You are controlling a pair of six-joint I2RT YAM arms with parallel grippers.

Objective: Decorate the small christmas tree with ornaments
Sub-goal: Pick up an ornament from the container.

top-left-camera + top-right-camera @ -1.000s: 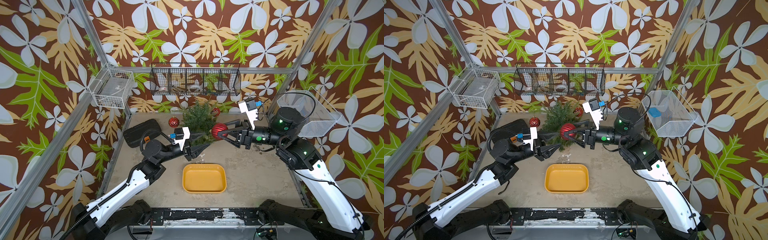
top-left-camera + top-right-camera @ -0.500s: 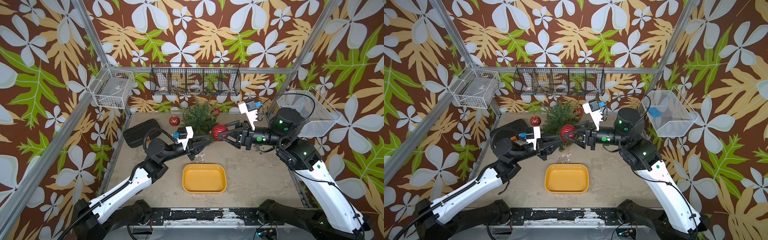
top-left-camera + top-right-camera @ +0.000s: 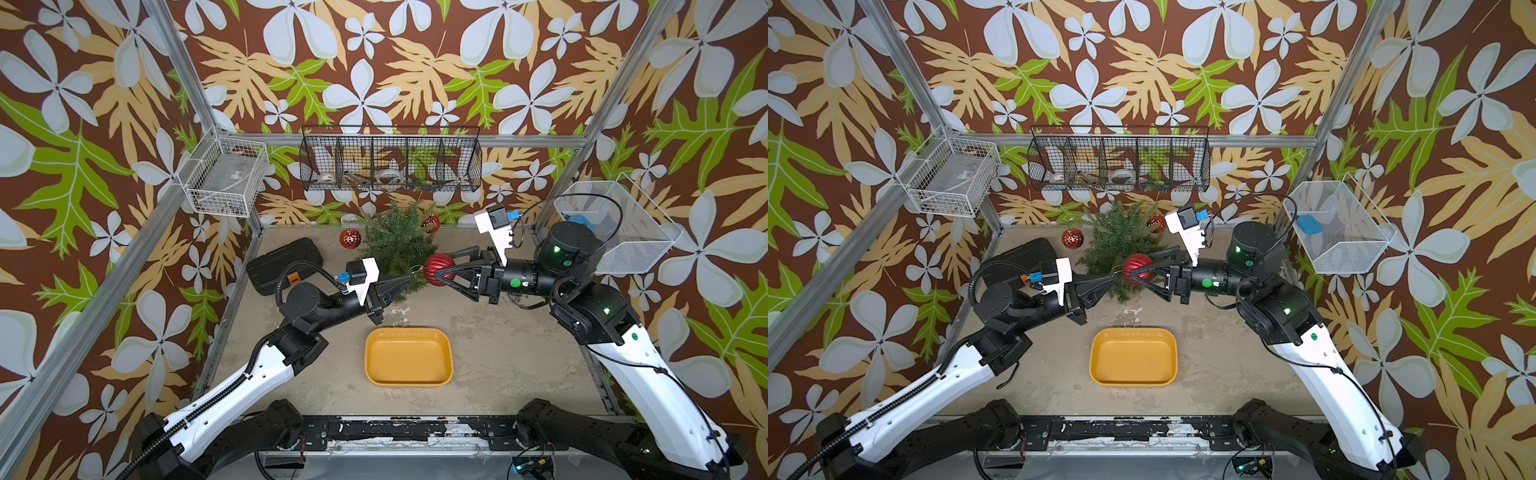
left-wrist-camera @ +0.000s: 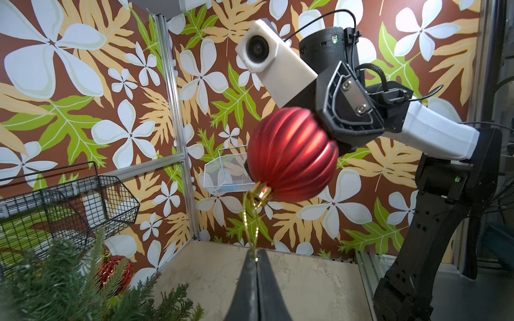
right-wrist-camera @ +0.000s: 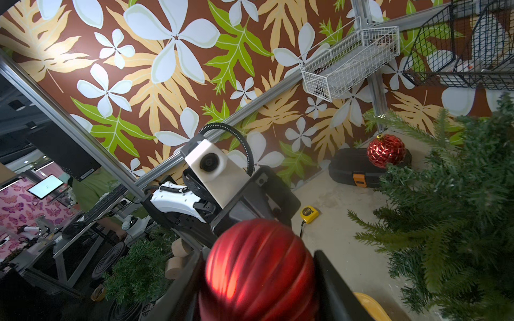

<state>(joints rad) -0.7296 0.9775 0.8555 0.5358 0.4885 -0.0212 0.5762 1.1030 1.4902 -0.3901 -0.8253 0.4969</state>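
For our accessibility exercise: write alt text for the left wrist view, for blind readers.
The shut left gripper pinches the gold hanging loop of a ribbed red bauble, which the right gripper holds by its body. The small christmas tree and a faceted bauble are nearby.

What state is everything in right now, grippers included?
ribbed bauble: in the air, gripped from both sides.
gold loop: pinched at its end.
right gripper: shut on the ribbed bauble.
left gripper: shut on the gold loop.
small christmas tree: upright.
faceted bauble near the case: cap up; cannot tell if hung.
second faceted bauble: against the tree's far branches.
yellow tray: empty.
black case: closed.
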